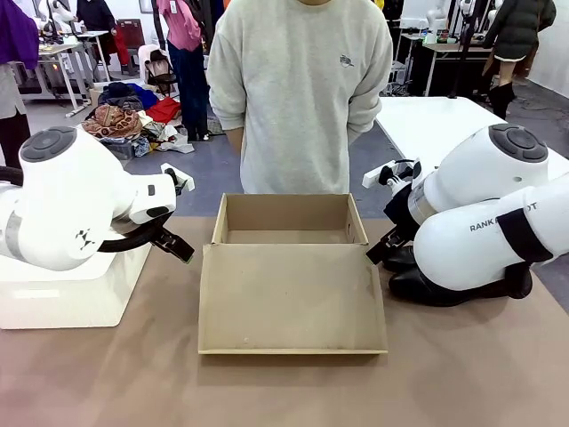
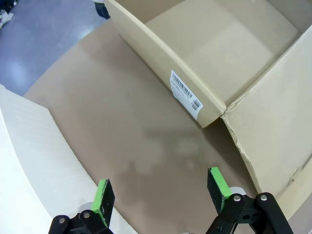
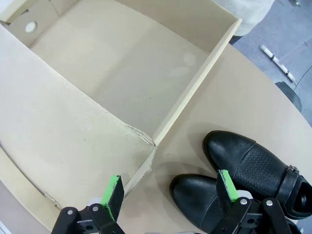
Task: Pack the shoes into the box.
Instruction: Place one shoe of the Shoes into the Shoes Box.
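Nothing is packed yet, as far as I can see. The shallow brown cardboard shoebox sits open in the middle of the brown surface. Its hinged flap lid is folded flat toward the robot, and its inside is bare cardboard. The glossy black leather dress shoes stand side by side on the surface just outside the shoebox, at about 3 o'clock from it. Their pointed toes aim at its side wall without touching it. From the front they are half hidden behind the right arm.

The right fingers are spread wide and grasp nothing. They hang above the gap between the shoe toes and the torn corner where lid meets box. The left fingers are likewise released and empty, over bare surface at the shoebox's 9 o'clock, near its barcode label.

So the whole job is left: both shoes lifted in, and probably the lid closed.

By count there are two shoes, one cardboard shoebox and one white rounded plastic box at far 9 o'clock. One person stands at 12 o'clock.
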### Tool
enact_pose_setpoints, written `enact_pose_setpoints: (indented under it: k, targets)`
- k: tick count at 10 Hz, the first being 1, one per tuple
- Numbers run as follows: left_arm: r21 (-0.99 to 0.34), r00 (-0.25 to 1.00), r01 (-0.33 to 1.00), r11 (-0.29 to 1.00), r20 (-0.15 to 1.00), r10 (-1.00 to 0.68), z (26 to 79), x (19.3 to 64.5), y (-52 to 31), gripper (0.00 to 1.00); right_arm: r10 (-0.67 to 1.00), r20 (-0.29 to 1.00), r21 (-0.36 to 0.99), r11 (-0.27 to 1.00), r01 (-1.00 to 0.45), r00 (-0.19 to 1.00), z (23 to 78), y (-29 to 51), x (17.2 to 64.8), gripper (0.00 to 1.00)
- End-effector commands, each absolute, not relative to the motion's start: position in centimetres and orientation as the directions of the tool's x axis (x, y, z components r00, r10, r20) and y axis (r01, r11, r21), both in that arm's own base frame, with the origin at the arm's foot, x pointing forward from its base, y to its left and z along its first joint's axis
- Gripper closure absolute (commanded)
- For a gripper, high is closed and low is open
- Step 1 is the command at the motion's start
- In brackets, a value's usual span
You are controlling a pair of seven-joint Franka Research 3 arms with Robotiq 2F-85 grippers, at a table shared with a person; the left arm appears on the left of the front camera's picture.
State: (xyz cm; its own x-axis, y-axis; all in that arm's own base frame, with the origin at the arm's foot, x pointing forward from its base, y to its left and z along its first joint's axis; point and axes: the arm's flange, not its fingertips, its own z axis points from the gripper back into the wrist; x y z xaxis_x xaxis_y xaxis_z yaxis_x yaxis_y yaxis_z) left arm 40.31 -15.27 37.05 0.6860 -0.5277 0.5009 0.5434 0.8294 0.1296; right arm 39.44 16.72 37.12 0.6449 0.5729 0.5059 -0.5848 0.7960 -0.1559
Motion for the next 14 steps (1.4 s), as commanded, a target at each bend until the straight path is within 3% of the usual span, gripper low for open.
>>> enact_pose_setpoints:
  k: [1, 4, 9, 12, 14]
  targets:
    - [0.13, 0.686, 0.543, 0.829, 0.501, -0.528, 37.0, 40.3, -15.3, 0.0, 0.573, 0.506, -0.156, 0.796, -0.585, 0.645, 37.1, 16.7, 39.4, 0.0]
    - [0.155, 0.638, 0.574, 0.804, 0.531, -0.558, 41.1, 39.8, -15.8, 0.0, 0.557, 0.527, -0.118, 0.796, -0.594, 0.642, 41.1, 15.8, 40.1, 0.0]
    - [0.159, 0.593, 0.667, 0.728, 0.478, -0.648, 49.8, 39.3, -16.2, 0.0, 0.618, 0.502, -0.151, 0.751, -0.643, 0.604, 49.2, 14.4, 39.7, 0.0]
    - [0.185, 0.568, 0.683, 0.706, 0.474, -0.673, 52.3, 38.8, -16.3, 0.0, 0.644, 0.495, -0.168, 0.729, -0.663, 0.583, 51.0, 14.2, 39.0, 0.0]
    - [0.187, 0.506, 0.725, 0.662, 0.507, -0.698, 53.2, 39.0, -16.1, 0.0, 0.652, 0.558, -0.144, 0.685, -0.714, 0.513, 51.6, 13.5, 38.9, 0.0]
